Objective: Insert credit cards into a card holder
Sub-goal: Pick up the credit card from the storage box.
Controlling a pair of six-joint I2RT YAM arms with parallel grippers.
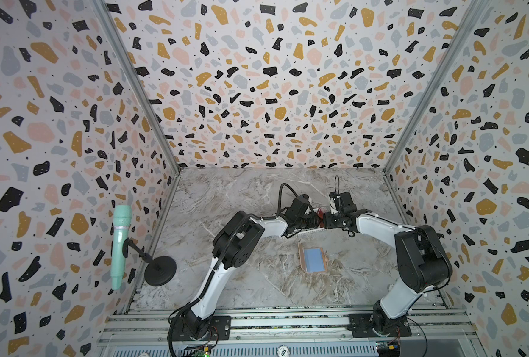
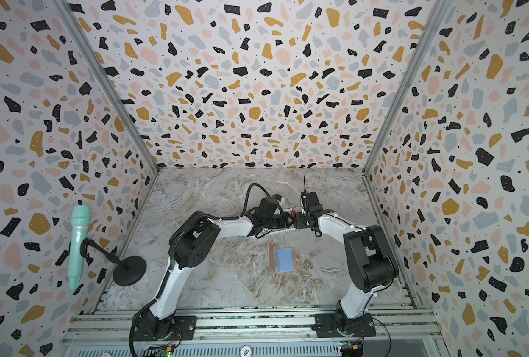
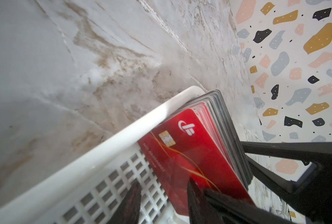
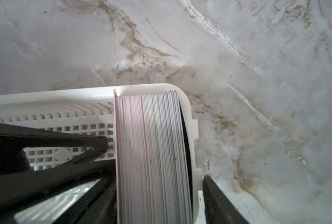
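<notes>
The credit cards stand on edge as a thick stack at one end of a white slotted basket, red ones in front and dark ones behind. My left gripper is open inside the basket, one finger against the front red card, the other over the basket floor. My right gripper straddles the stack and the basket's end wall, its fingers pressed on both sides. In both top views the card holder lies open on the table, pale blue side up, nearer than the arms.
In both top views both arms meet over the basket mid-table. A mint-green microphone on a black stand leans at the left wall. Patterned walls close three sides, and a metal rail runs along the front.
</notes>
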